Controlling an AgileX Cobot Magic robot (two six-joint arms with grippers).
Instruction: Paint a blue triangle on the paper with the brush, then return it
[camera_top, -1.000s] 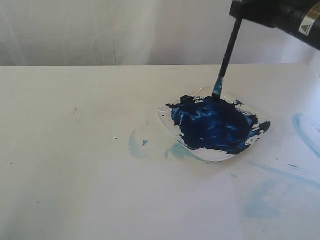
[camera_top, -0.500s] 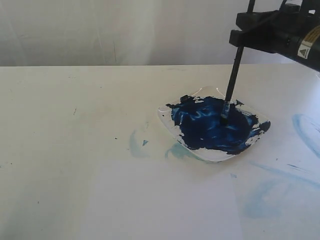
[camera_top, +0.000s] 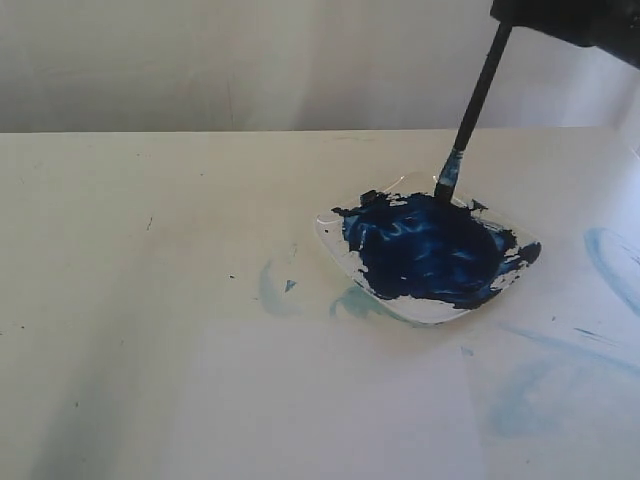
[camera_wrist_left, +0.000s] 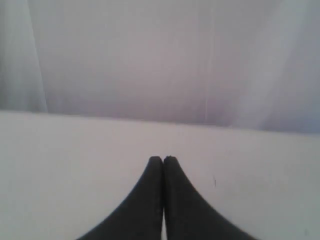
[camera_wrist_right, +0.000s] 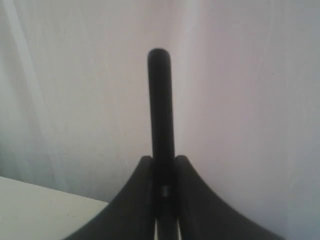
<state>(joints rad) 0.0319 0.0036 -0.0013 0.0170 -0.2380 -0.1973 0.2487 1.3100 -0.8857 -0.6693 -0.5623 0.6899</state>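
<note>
Right wrist view: right gripper (camera_wrist_right: 162, 161) clamped tight on the brush (camera_wrist_right: 160, 100) handle, bristles out of sight. Exterior view alone: blue tip at the far edge of the dark paint (camera_top: 425, 250) in the dish (camera_top: 428, 312). Left wrist view: left gripper (camera_wrist_left: 163, 159) closed on nothing, above the table (camera_wrist_left: 60, 165).

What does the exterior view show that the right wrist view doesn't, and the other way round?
Exterior only: the brush, bristles at the far rim of the paint dish, plus pale blue smears on the table. Right wrist only: the handle's rounded end sticking out past the right tool clamped on it. Both: the black handle, table and pale backdrop.
</note>
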